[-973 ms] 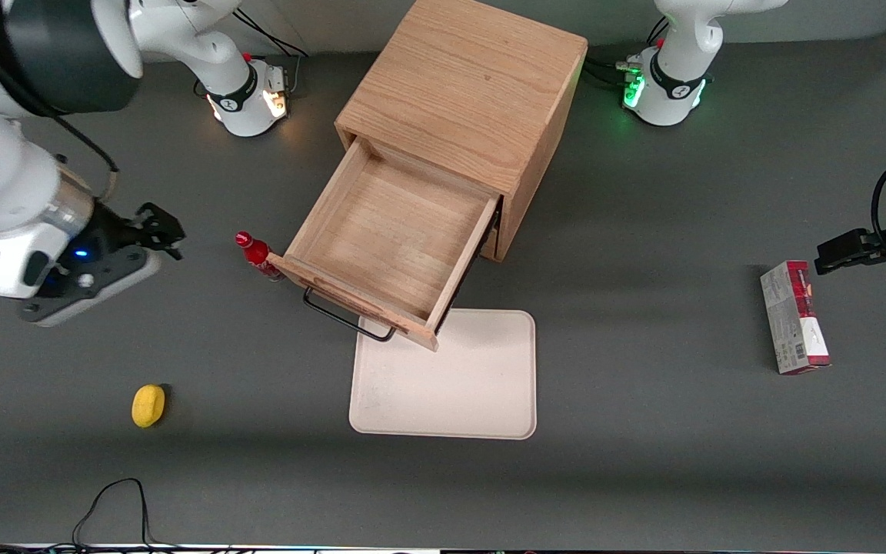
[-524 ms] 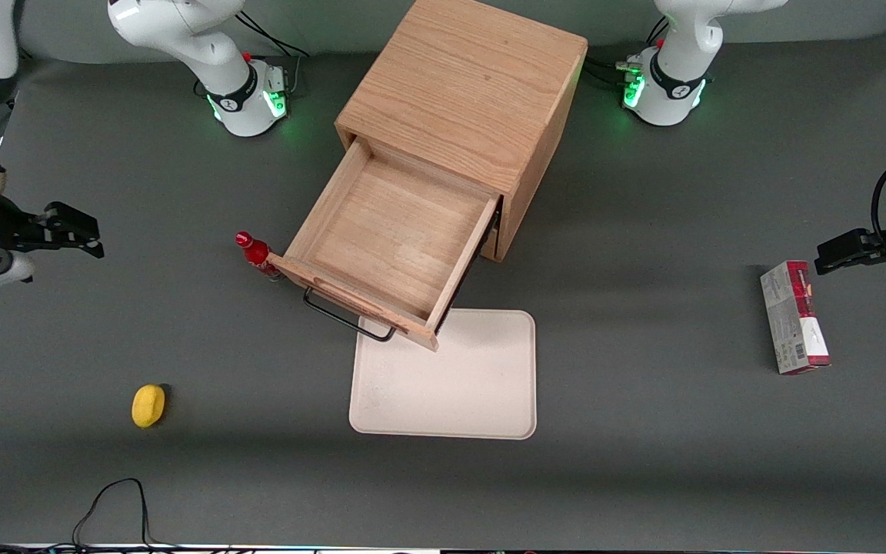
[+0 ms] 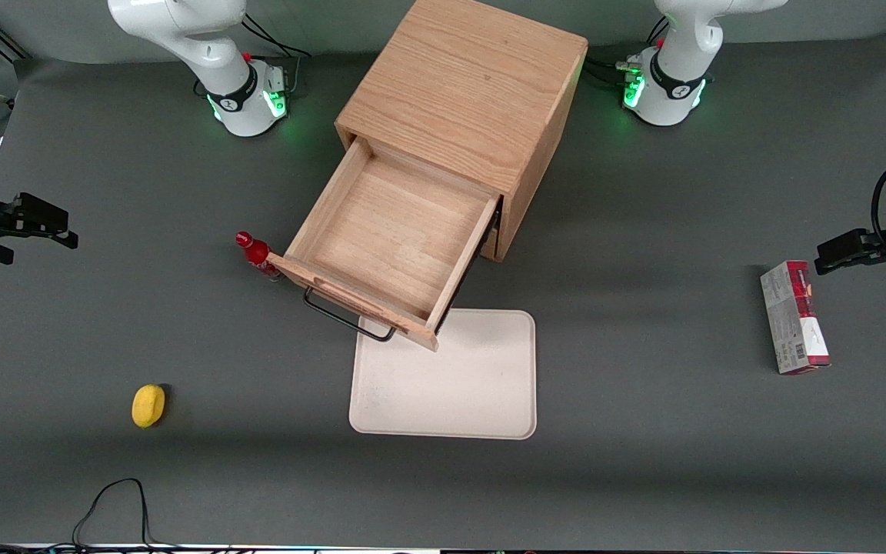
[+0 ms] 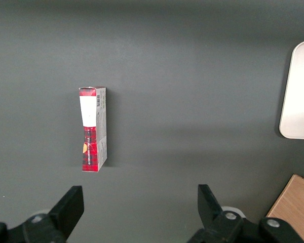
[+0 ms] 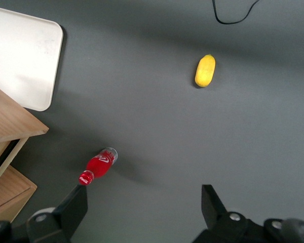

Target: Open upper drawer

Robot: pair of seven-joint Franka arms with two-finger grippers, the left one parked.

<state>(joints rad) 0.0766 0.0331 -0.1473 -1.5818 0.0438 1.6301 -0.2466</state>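
Note:
The upper drawer (image 3: 393, 238) of the light-oak cabinet (image 3: 466, 85) stands pulled far out, showing its bare wooden inside. Its thin black wire handle (image 3: 343, 317) hangs over the cream tray's edge. A corner of the drawer's front (image 5: 12, 124) shows in the right wrist view. My right gripper (image 3: 51, 225) hovers over bare table far toward the working arm's end, well apart from the drawer. The gripper (image 5: 144, 210) is open, with nothing between its fingers (image 5: 76, 207).
A red bottle (image 3: 256, 252) (image 5: 99, 164) stands on the table near the drawer's front corner. A yellow lemon-like object (image 3: 148, 405) (image 5: 204, 71) lies nearer the front camera. The cream tray (image 3: 451, 385) lies in front of the cabinet. A red-and-white box (image 3: 793, 315) (image 4: 93, 129) lies toward the parked arm's end.
My right arm has drawn away from the drawer toward the working arm's end of the table, its bulk leaving the view. The drawer, bottle and tray have not moved.

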